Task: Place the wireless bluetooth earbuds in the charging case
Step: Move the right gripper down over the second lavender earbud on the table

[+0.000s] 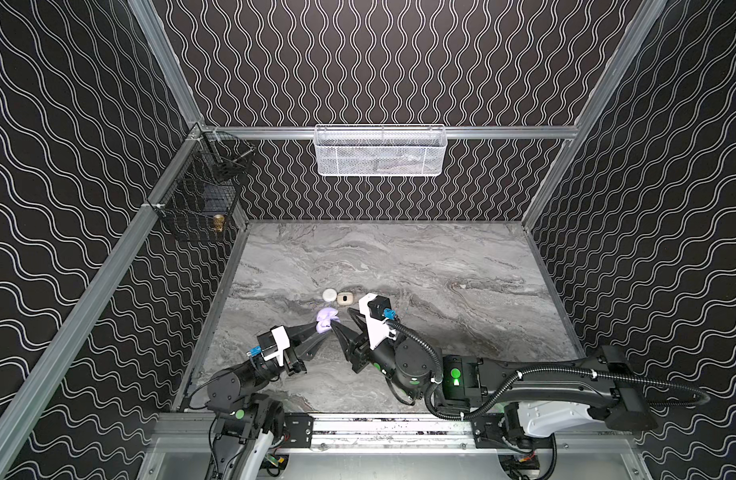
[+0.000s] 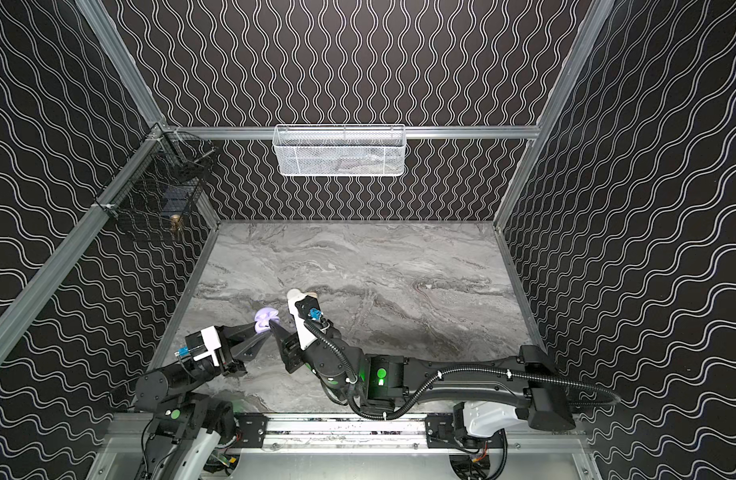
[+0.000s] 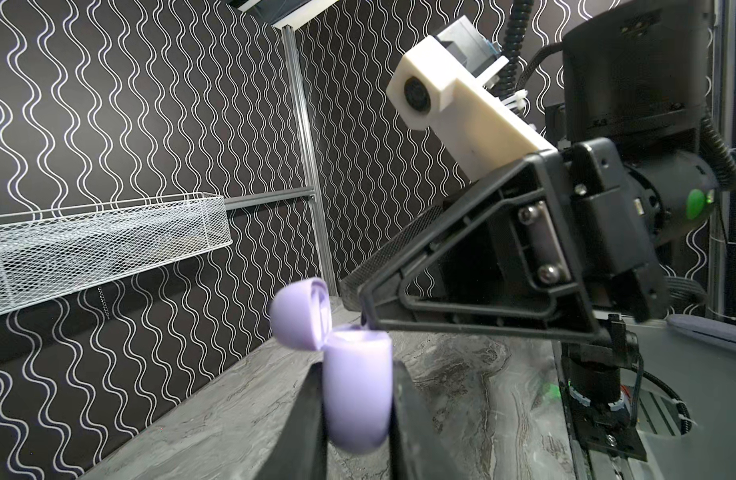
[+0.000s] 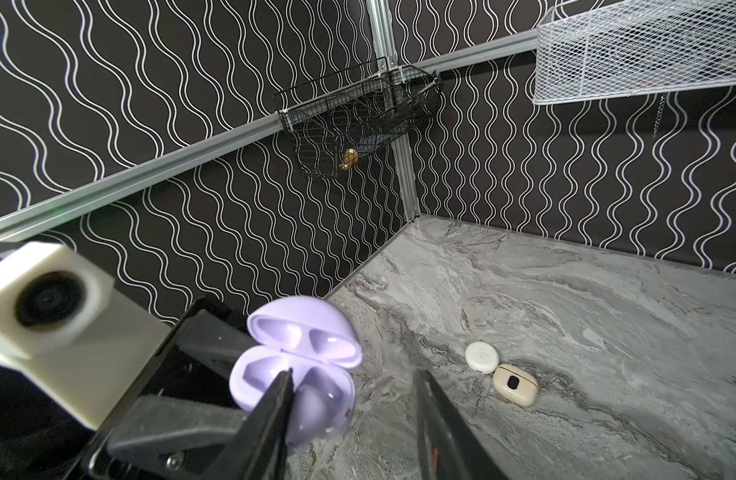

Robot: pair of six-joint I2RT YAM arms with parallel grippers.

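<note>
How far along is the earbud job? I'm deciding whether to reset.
Done: the lavender clamshell charging case is held above the grey marble tabletop, lid open, clamped in the left gripper. In hand: the open right gripper has a fingertip at its wells, holding nothing visible. Left: I cannot tell if both wells hold buds; the lid is not yet closed. A round white case and a cream case lie aside.

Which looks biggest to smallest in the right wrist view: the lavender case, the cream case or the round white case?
Largest: lavender case, though it is nearest the camera, so its true size is unsure.
Then: cream case.
Smallest: round white case.
</note>
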